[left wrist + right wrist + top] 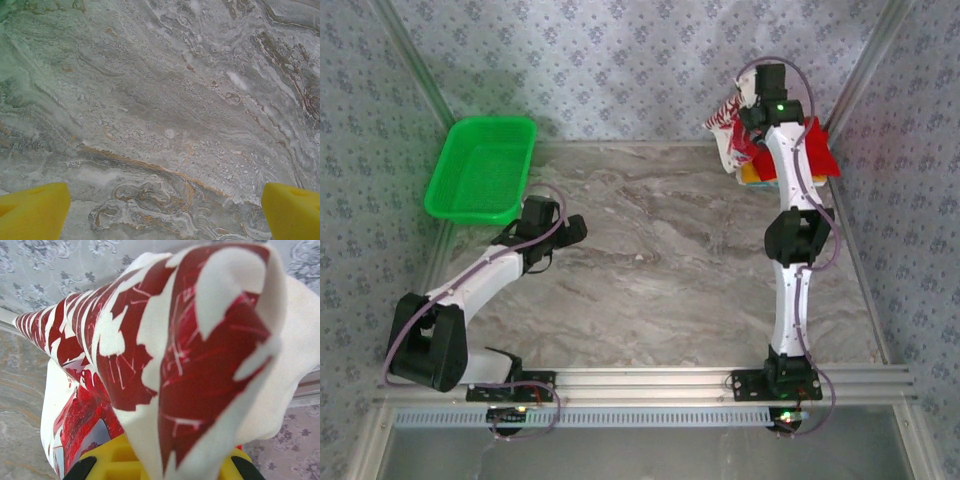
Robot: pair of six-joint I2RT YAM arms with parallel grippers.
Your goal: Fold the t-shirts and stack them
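At the back right corner my right gripper (748,128) is shut on the white t-shirt with the red print (724,118) and holds it off the table. In the right wrist view that t-shirt (165,340) bunches up from between the yellow fingers (112,462) of the right gripper (165,467). Under the right arm lie a red t-shirt (818,152) and a yellow-orange one (757,176). My left gripper (576,228) hangs open over the bare marble at the left. Its yellow fingertips (31,212) stand wide apart with nothing between them.
A green mesh basket (480,168) sits at the back left, just beyond the left gripper. The marble table (660,250) lies between the two arms. Patterned walls close the back and both sides, and an aluminium rail (650,382) runs along the near edge.
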